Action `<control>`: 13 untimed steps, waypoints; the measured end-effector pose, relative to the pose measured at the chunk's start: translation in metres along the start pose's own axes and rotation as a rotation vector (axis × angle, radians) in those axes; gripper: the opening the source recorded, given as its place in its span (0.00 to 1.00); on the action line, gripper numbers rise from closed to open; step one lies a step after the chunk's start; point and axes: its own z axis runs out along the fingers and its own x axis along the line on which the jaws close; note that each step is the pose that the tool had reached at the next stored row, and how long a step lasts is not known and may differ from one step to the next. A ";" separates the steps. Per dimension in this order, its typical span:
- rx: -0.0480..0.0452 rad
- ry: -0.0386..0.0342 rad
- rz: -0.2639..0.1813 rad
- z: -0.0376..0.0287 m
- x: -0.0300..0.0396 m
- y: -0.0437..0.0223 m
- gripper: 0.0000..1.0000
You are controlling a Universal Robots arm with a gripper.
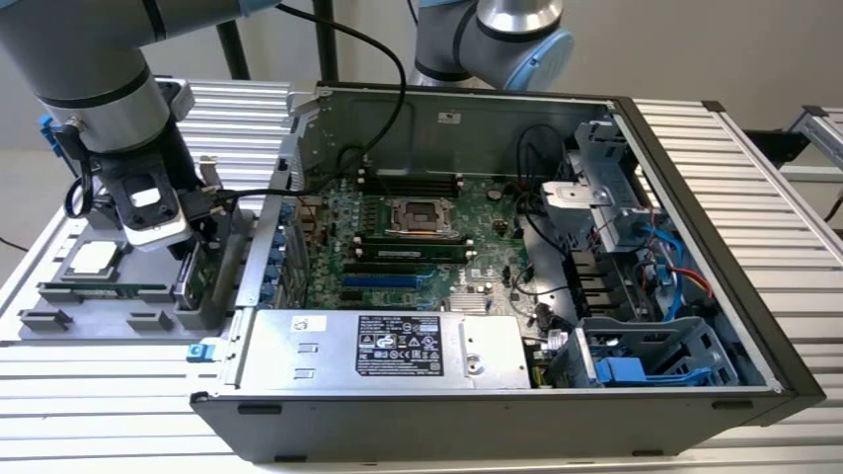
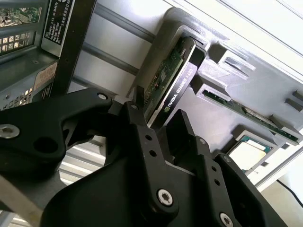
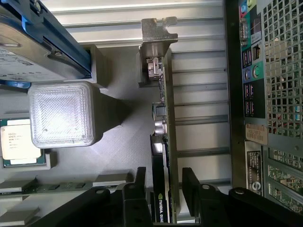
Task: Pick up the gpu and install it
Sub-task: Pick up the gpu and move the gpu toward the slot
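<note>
Gpu stands on edge in a slot along the grey tray's edge nearest the open computer case. Gripper is lowered over the card. Jaws are apart, one on each face, with a gap on both sides in the first wrist view. The tray rests on the slatted worktop. A processor and a memory stick also lie in the tray.

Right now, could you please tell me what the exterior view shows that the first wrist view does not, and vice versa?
Exterior view: the green motherboard inside the open black computer case. First wrist view: the silver end bracket of the flat green gpu card, with the open black claw astride it. Both: that card on edge in the grey holder tray, near a square silver processor chip.
</note>
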 end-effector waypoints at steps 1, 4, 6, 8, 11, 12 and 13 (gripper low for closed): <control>0.0000 0.0001 0.000 0.0000 0.0000 0.0000 0.00; 0.0000 0.0000 0.000 0.0000 0.0000 0.0000 0.00; 0.0000 0.0001 0.000 0.0000 0.0000 0.0000 0.00; 0.0000 0.0002 0.000 0.0000 0.0000 0.0000 0.00; 0.0001 0.0003 0.000 0.0000 0.0000 0.0000 0.00; 0.0000 0.0003 0.000 0.0000 0.0000 0.0000 0.00; 0.0000 0.0004 0.000 0.0000 0.0000 0.0000 0.00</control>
